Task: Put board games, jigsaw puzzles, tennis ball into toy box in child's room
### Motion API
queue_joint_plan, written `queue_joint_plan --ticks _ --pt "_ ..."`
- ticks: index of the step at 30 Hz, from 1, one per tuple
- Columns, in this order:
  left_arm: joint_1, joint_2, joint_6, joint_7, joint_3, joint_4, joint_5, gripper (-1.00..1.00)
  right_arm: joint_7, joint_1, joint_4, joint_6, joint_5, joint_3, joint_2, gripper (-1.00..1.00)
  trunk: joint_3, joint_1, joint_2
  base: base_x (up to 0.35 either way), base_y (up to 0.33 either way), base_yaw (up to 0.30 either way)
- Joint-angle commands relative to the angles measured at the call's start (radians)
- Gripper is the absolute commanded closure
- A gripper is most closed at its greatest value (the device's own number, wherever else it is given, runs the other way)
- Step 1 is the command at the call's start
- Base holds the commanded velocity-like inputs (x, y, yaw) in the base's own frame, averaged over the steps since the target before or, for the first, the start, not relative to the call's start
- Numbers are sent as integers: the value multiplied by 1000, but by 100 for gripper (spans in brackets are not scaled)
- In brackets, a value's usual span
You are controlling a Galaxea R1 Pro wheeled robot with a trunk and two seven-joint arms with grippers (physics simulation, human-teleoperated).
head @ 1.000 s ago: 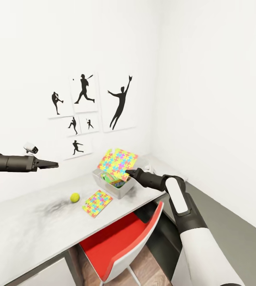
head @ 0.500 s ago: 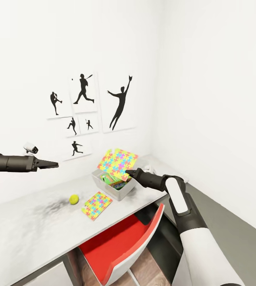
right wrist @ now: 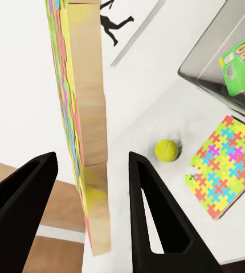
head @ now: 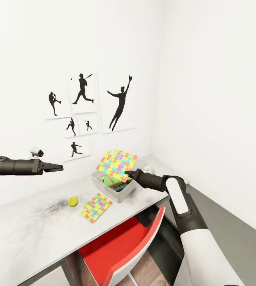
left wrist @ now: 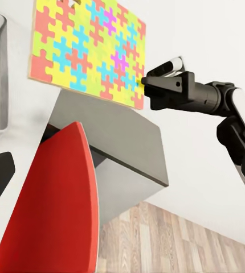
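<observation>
1. I have one jigsaw puzzle (head: 117, 164) tilted over the toy box (head: 114, 186), a flat, stiff board with a bright interlocking print, held by its lower corner so it can tip in edge-first.
2. My right gripper (head: 130, 173) holds it; in the right wrist view the fingers (right wrist: 151, 210) sit either side of the puzzle's pale wooden edge.
3. The box, a grey open-topped bin on the table (head: 24, 230), already holds a green board game (head: 111, 181).
4. The second puzzle (head: 96, 205) lies flat beside the fuzzy tennis ball (head: 72, 201).
5. My left gripper (head: 55, 168) hovers empty, jaws wide open.
</observation>
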Motion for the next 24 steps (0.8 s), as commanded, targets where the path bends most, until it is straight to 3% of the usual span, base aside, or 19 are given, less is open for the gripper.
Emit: queue_joint_plan --ticks 1,7,24 --pt "-1 -5 10 -4 -1 2 1 -100 7 -1 0 3 8 -1 0 100 -2 1 -3 21 0 0" --pt "0 -37 10 -4 10 7 1 -100 7 -2 2 2 6 -2 0 100 -2 1 -3 51 0 0" --pt "0 -38 10 -4 10 11 1 -100 7 -2 11 0 6 -4 0 100 -2 1 -3 57 17 0"
